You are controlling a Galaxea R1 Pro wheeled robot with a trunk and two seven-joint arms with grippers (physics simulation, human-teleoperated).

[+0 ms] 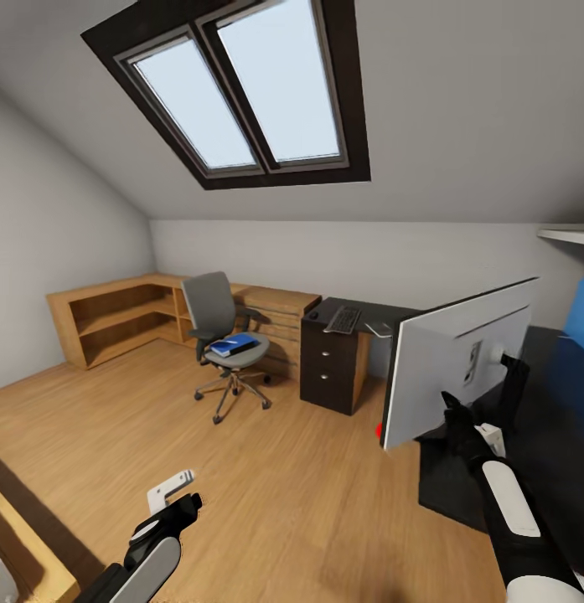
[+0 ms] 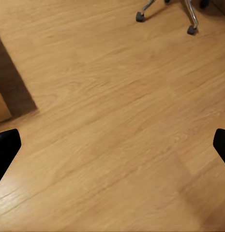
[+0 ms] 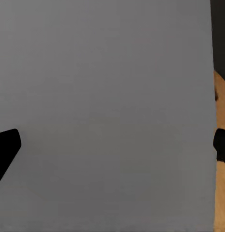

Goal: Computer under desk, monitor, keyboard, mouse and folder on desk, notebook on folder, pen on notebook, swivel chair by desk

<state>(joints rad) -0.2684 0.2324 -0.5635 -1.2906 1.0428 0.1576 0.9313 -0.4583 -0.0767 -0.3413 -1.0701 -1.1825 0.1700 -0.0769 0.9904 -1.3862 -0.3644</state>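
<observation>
Oak-coloured floor (image 1: 266, 477) spreads wide in my head view — swivel chair (image 1: 227, 339) with the blue folder (image 1: 233, 344) on its seat, keyboard (image 1: 344, 319) on the desk (image 1: 543, 435). The monitor (image 1: 451, 368) stands at the desk's edge, my right gripper (image 1: 459, 419) behind it; it holds nothing. Left wrist: left gripper (image 2: 112, 145) spread over bare boards, chair casters (image 2: 140, 17) beyond. Right wrist: grey monitor back — fingertips (image 3: 7, 147) apart.

Dark-framed skylight (image 1: 241, 92) in sloped ceiling, low wooden corner shelving (image 1: 116, 318) along wall, wood floor (image 1: 266, 486)
</observation>
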